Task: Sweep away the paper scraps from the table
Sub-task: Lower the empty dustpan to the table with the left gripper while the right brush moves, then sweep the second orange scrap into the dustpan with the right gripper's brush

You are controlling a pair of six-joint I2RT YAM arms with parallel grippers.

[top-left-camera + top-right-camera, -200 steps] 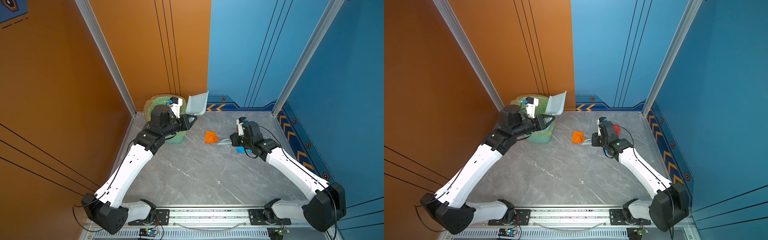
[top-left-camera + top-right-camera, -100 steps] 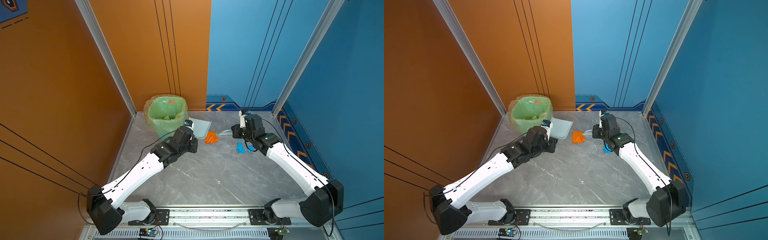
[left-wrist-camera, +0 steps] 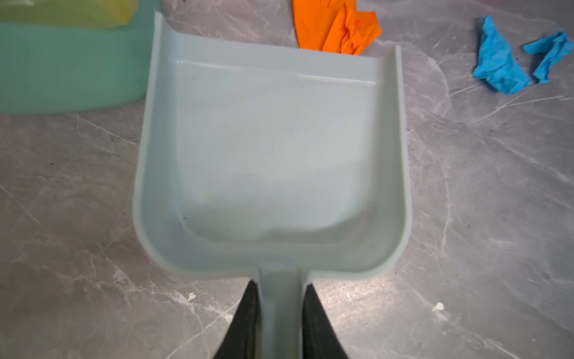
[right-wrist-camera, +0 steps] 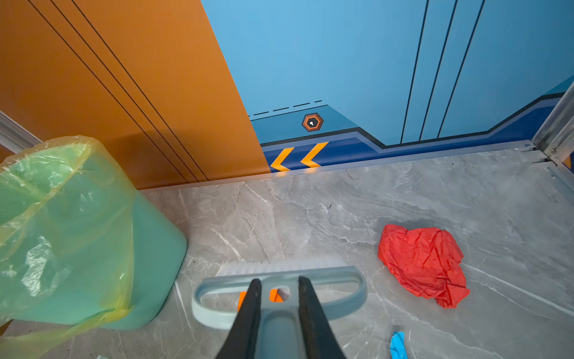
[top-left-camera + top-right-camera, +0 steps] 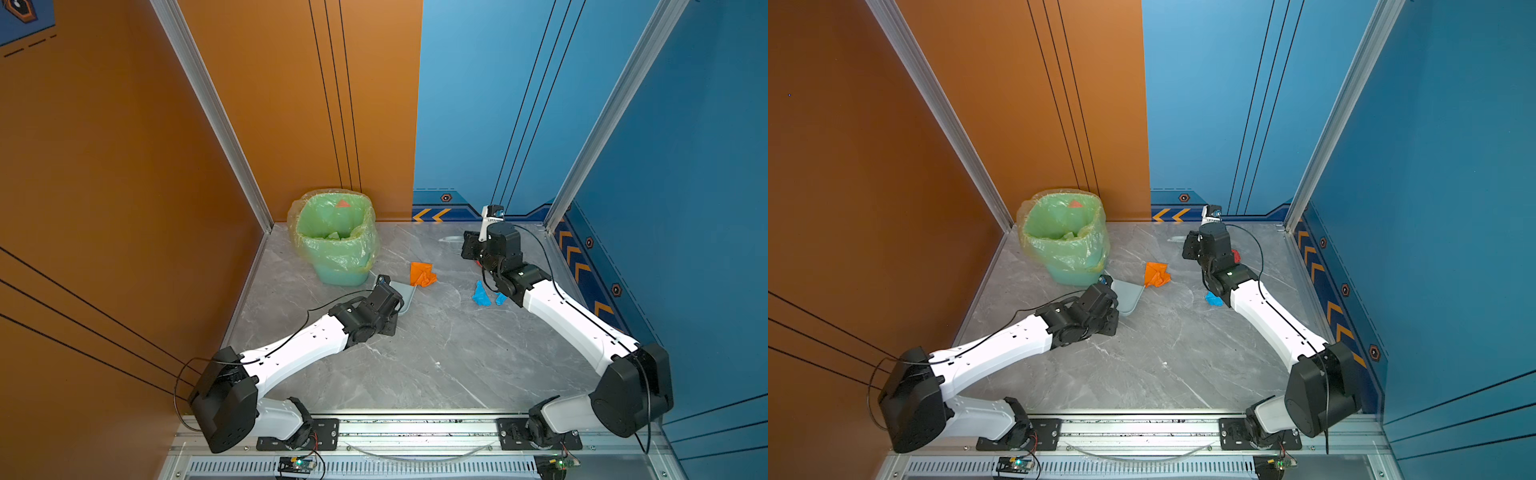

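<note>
Paper scraps point(image 5: 422, 274) on counter point(image 5: 415, 365): orange at dustpan point(image 3: 264, 140) lip, blue pair beside right arm point(image 5: 569, 320), red near brush point(image 4: 326, 275). Left arm point(image 5: 299, 345) stretched low toward bin point(image 5: 336, 245), left pincer point(image 3: 281, 286) clamped on dustpan handle. Right arm reaching far back, wrist raised, right pincer point(image 4: 278, 281) clamped on brush handle.

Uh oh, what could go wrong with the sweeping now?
1. The orange paper sits at one corner of the dustpan lip, so a crooked push from the brush could slide it past the side.
2. The bin stands right beside the dustpan; a bump might tip it.
3. The red paper lies off to one side of the brush and may get left behind.
</note>
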